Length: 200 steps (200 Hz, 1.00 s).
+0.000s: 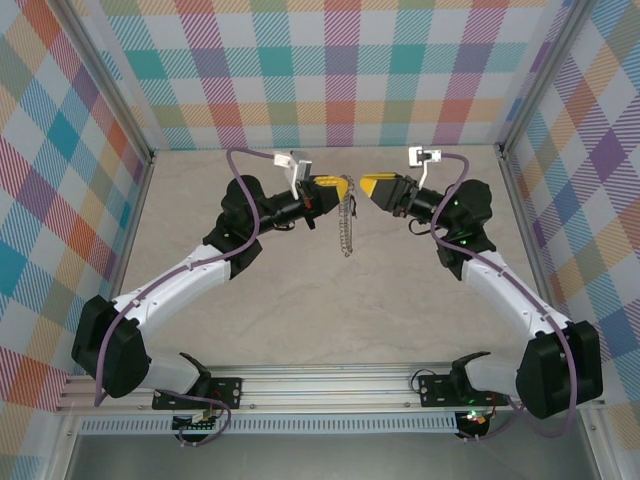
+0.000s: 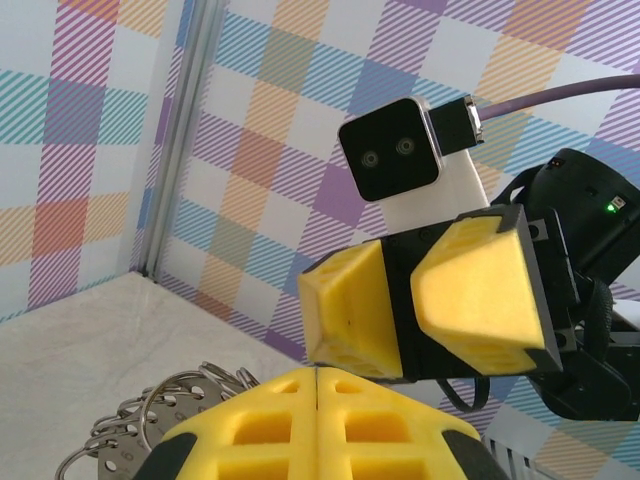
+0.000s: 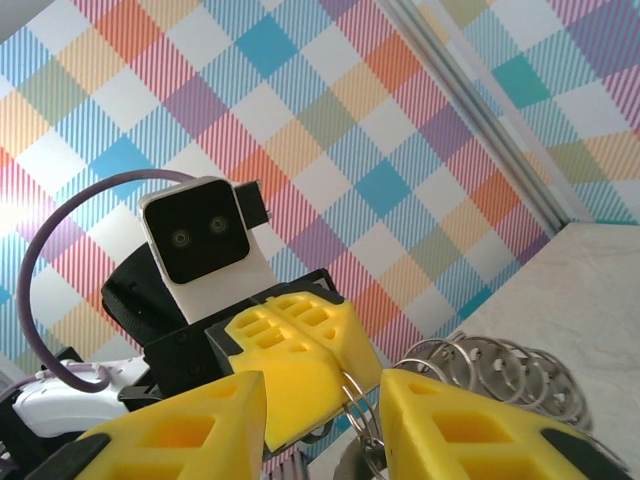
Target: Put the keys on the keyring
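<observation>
Hanging from the clenched left gripper [image 1: 343,188], the keyring [image 1: 347,225] is presented beside the parted right gripper [image 1: 370,187]; a handover is likely next.

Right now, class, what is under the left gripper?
The keyring hangs from the shut left gripper, the table beneath it. The stretch pinched between its fingers is covered.

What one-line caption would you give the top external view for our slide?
Left hand shut on the dangling keyring; right hand, open, faces it tip to tip.
</observation>
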Motion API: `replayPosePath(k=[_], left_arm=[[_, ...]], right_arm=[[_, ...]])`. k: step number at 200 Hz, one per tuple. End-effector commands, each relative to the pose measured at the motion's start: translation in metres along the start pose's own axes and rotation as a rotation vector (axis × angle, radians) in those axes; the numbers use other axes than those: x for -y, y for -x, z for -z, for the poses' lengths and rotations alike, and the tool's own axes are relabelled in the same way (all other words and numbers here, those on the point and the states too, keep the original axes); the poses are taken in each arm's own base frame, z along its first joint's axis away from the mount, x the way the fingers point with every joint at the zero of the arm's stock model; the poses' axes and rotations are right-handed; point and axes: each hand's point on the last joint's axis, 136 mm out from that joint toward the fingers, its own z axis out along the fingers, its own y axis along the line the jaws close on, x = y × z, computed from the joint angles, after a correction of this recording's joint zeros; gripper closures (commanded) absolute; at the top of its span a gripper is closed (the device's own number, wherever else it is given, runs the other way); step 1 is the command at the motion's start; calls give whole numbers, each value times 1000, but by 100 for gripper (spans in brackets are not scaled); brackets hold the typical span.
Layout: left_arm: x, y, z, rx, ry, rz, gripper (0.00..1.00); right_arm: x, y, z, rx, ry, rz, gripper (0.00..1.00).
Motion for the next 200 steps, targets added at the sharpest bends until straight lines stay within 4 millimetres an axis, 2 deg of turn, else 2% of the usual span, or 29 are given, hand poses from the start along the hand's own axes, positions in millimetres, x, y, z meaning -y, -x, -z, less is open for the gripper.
replayPosePath(k=[1, 29, 60, 146, 166, 200], left_arm=[[16, 32, 1, 90, -47, -44, 100], [15, 32, 0, 93, -44, -45, 100], [15, 33, 0, 94, -44, -45, 100], [12, 34, 0, 103, -28, -41, 100], [11, 34, 0, 105, -22, -41, 100], [10, 34, 1, 108, -16, -39, 100]], right_arm=[[-10, 5, -7, 2, 47, 32, 65], [-4, -3, -11, -13, 51, 9, 74], [1, -11, -13, -21, 49, -13, 74], [1, -21, -14, -35, 72, -37, 74], [2, -23, -11, -33, 62, -39, 79], [3, -25, -9, -28, 50, -39, 95]])
